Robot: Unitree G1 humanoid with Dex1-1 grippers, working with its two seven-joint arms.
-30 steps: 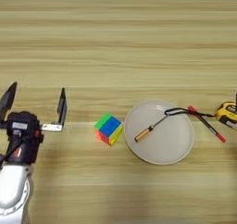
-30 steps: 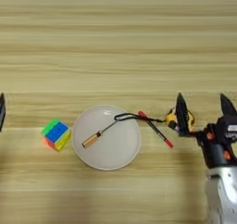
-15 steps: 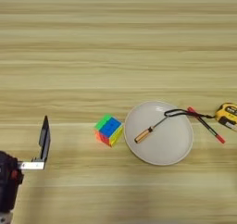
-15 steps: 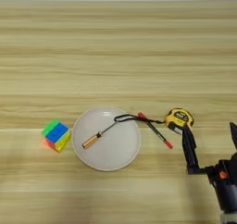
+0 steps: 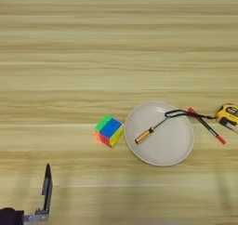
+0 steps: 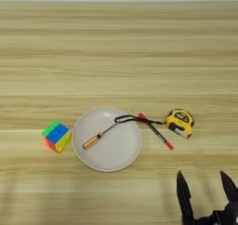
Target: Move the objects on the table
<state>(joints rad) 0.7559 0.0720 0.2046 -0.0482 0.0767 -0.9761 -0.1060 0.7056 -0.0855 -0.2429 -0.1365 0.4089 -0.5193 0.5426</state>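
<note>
The multicoloured puzzle cube sits just left of the off-white plate. On the plate lies the thin tool with its wooden handle, and the tape measure's black cord loops over the plate's right rim. A red pen lies slanted between the plate and the yellow tape measure. My left gripper is low at the near left corner, open, with only one finger showing. My right gripper is at the near right edge, open and holding nothing, well below the tape measure.
The light-wood table fills both views. All the objects sit in one row across the middle right, and bare wood stretches behind them and along the near edge between the two grippers.
Both arms have drawn back toward the near edge, away from the row of objects. The cube, plate, tool, pen and tape measure have not moved.
</note>
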